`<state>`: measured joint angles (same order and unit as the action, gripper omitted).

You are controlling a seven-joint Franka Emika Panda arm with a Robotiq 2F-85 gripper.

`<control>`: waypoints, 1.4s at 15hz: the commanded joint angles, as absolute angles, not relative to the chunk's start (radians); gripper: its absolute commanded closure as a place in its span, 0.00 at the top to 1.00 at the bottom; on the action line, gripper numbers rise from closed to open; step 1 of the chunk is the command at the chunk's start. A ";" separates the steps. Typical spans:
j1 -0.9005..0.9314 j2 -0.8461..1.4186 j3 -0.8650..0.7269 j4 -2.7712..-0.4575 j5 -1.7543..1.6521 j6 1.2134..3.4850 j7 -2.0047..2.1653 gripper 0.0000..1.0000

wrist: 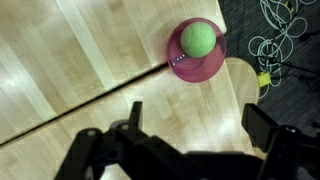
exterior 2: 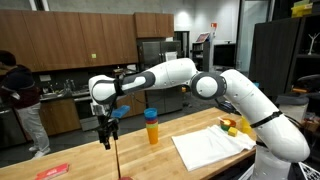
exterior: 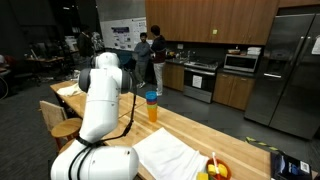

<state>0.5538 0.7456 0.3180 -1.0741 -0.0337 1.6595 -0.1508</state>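
Observation:
My gripper (wrist: 196, 112) hangs open above the wooden table (wrist: 90, 70), with only bare wood between its dark fingers (wrist: 262, 125). Ahead of it in the wrist view, near the table's edge, a green ball (wrist: 198, 38) rests in a pink dish (wrist: 200, 62). In an exterior view the gripper (exterior 2: 105, 141) points straight down over the table, apart from it. A stack of coloured cups with a blue one on top stands a short way beside it, also seen in an exterior view as the stack (exterior: 152, 106).
A white cloth (exterior 2: 210, 148) lies on the table by the robot's base, with yellow blocks (exterior 2: 235, 125) next to it. A red object (exterior 2: 52, 172) lies at the near table edge. Cables (wrist: 285, 40) lie on the floor past the edge. People (exterior: 143, 50) stand in the kitchen behind.

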 commanded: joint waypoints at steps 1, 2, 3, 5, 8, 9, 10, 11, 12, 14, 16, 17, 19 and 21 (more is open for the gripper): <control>0.554 0.746 0.318 -1.074 -0.034 1.659 -0.150 1.00; 0.554 0.746 0.318 -1.073 -0.034 1.659 -0.149 1.00; 0.554 0.746 0.318 -1.073 -0.034 1.659 -0.149 1.00; 0.549 0.768 0.346 -1.073 -0.008 1.628 -0.204 1.00; 0.573 0.782 0.343 -1.106 -0.053 1.570 -0.255 1.00; 0.571 0.777 0.345 -1.137 -0.053 1.572 -0.260 1.00; 0.575 0.769 0.338 -1.166 -0.061 1.574 -0.248 1.00; 0.577 0.767 0.331 -1.187 -0.068 1.578 -0.237 1.00; 0.575 0.755 0.328 -1.221 -0.073 1.596 -0.224 1.00; 0.578 0.739 0.317 -1.274 -0.093 1.621 -0.195 1.00; 0.577 0.728 0.314 -1.317 -0.104 1.646 -0.177 1.00; 0.577 0.727 0.310 -1.332 -0.107 1.658 -0.162 1.00; 0.580 0.719 0.303 -1.370 -0.122 1.682 -0.132 1.00; 0.580 0.713 0.295 -1.400 -0.138 1.713 -0.085 1.00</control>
<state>0.5748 0.7778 0.3183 -1.3047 -0.1097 1.6648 -0.1472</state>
